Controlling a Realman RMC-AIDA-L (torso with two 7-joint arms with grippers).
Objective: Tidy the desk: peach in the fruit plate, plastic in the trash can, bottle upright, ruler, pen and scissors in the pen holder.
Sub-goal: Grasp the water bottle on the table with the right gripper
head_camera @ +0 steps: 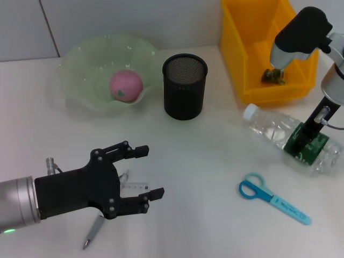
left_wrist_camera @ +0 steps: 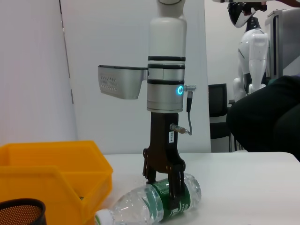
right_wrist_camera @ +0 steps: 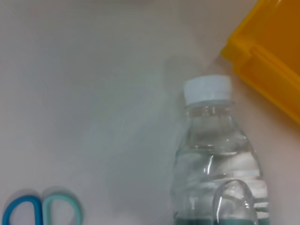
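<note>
Bottle step in hand

Our right pincer (left_wrist_camera: pixel 165 187) pinches the bottle (head_camera: pixel 287 138) lying on the desk (head_camera: pixel 204 177) beside the yellow bin (head_camera: pixel 252 59); next we tip it upright. Left pincer (head_camera: pixel 145 177) hovers spread.

Robotics lab or office test room. White desk (head_camera: pixel 204 161) against plain white wall panels (left_wrist_camera: pixel 33 70). Left wrist view: a white humanoid robot (left_wrist_camera: pixel 253 51) stands in the background at about 2 o'clock, an office chair (left_wrist_camera: pixel 218 101) beside it. On the desk, staged props: yellow plastic bin (head_camera: pixel 252 32) at 1 o'clock, mesh pen holder (head_camera: pixel 184 86) at 12, green fruit plate (head_camera: pixel 80 59) at 11.
</note>
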